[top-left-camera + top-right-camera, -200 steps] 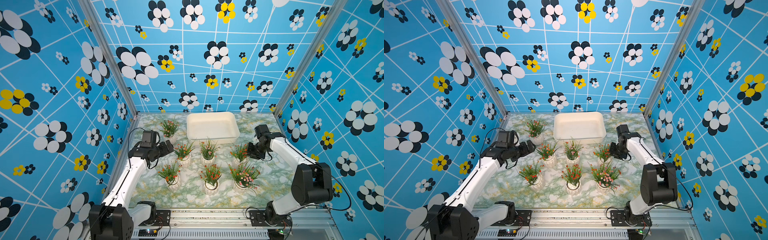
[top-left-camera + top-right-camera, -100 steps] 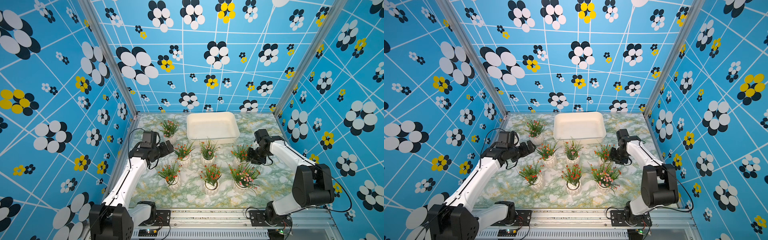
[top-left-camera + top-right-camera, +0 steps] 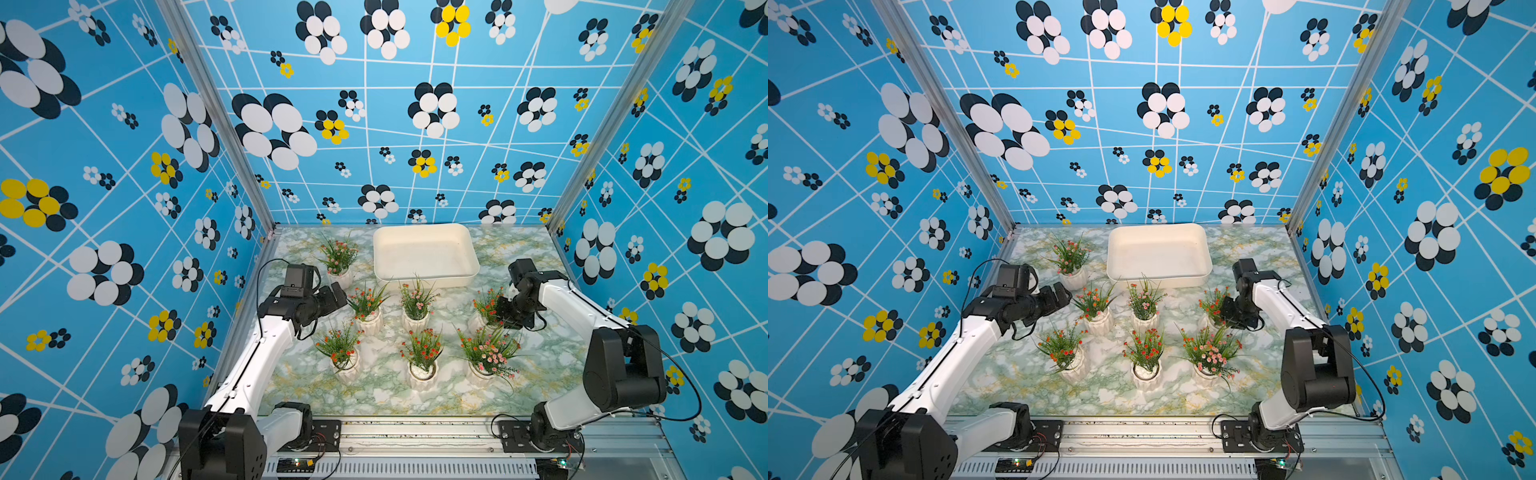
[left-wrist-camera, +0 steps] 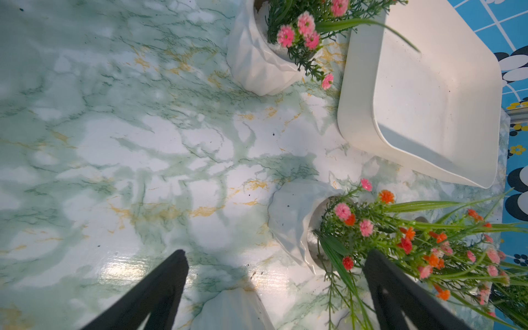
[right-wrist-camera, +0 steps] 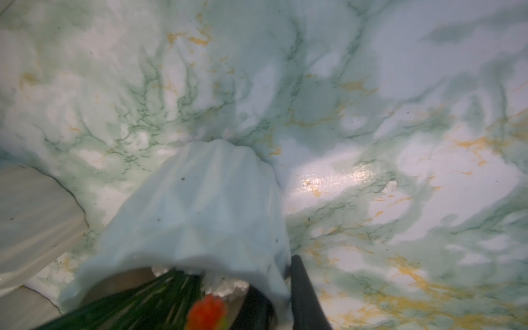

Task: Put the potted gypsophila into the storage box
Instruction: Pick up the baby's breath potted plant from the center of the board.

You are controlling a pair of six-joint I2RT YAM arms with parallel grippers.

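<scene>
As right gripper (image 3: 504,311) clamps rim of potted gypsophila (image 5: 200,205) near right edge of table (image 3: 540,376), storage box (image 3: 428,279) lies toward far edge, to its left; left gripper (image 3: 338,296) gapes empty.

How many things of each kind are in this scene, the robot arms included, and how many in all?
potted plant: 7
box: 1
robot arm: 2
Total: 10

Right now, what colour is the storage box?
Plain cream-white; the storage box shows best in a top view.
</scene>
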